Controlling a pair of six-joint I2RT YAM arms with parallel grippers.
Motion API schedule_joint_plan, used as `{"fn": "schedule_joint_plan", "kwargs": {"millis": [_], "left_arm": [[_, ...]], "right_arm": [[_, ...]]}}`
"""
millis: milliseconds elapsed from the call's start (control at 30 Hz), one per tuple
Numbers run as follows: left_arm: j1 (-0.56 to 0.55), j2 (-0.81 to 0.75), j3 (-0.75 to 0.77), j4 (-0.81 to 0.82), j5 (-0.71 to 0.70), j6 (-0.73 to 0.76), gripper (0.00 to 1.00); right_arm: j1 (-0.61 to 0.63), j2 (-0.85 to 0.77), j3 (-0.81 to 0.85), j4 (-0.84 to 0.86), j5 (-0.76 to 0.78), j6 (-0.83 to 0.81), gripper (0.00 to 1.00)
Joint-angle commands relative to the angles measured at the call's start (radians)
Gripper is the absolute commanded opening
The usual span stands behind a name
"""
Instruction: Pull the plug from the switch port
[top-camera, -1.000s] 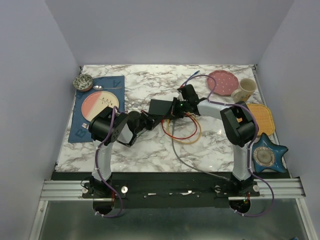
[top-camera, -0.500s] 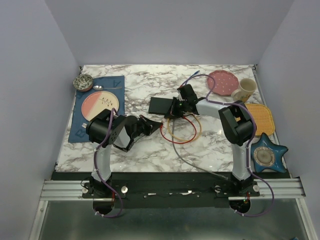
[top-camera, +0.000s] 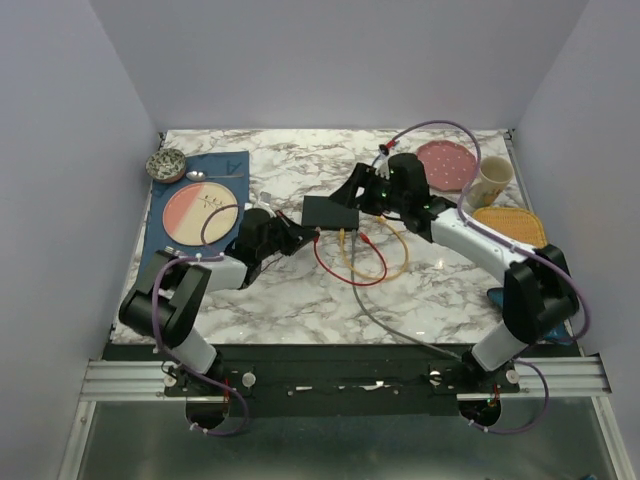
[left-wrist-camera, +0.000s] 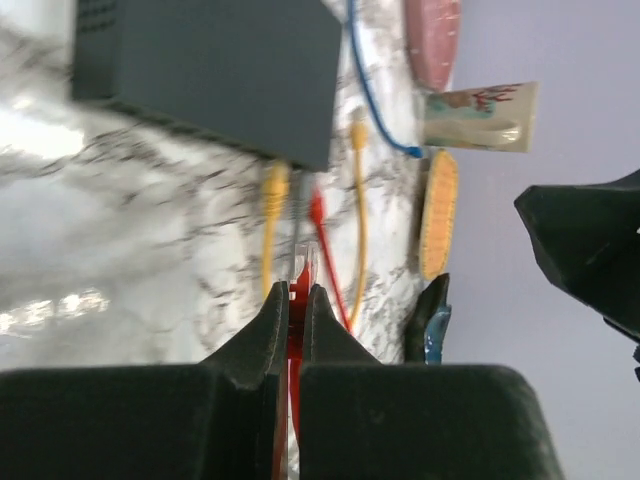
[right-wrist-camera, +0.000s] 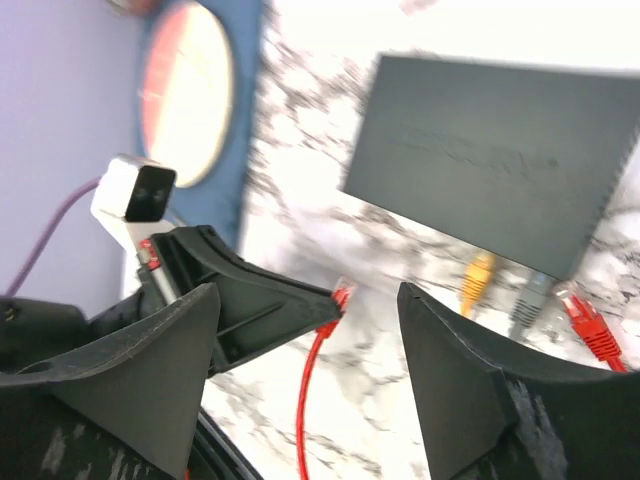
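Note:
The switch is a flat black box in the middle of the table, also in the left wrist view and the right wrist view. My left gripper is shut on a red plug, held off the switch's near-left corner; the red cable shows between its jaws. A yellow plug and a grey plug sit in the switch's edge. Another red plug lies just by that edge. My right gripper hovers open over the switch's right end, empty.
Red, yellow and grey cables loop in front of the switch. A pink plate, a mug and an orange mat are at the back right. A blue placemat with a plate, bowl and spoon is at the left.
My right gripper has opened, let go of the switch and drawn back above it. The left arm has swung its elbow out to the left, still shut on the red plug.

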Motion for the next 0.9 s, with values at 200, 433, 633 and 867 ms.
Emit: {"fn": "schedule_joint_plan", "kwargs": {"millis": [200,433,633,867], "left_arm": [[-0.009,-0.327,0.131,-0.361,-0.067,0.163,0.00],[-0.011,-0.213,0.373,-0.289,0.003,0.147,0.00],[-0.011,-0.035,0.640,-0.238,0.048,0.116,0.00],[-0.006,0.359,1.059,-0.316,0.040,0.115,0.06]], "right_arm": [[0.023,-0.284,-0.195,-0.011,0.053,-0.044,0.80],[0.026,-0.558,-0.351,-0.011,0.150,-0.047,0.77],[0.026,-0.750,-0.401,-0.040,0.210,-0.050,0.76],[0.026,-0.766,-0.443,-0.068,0.189,-0.028,0.76]]}}
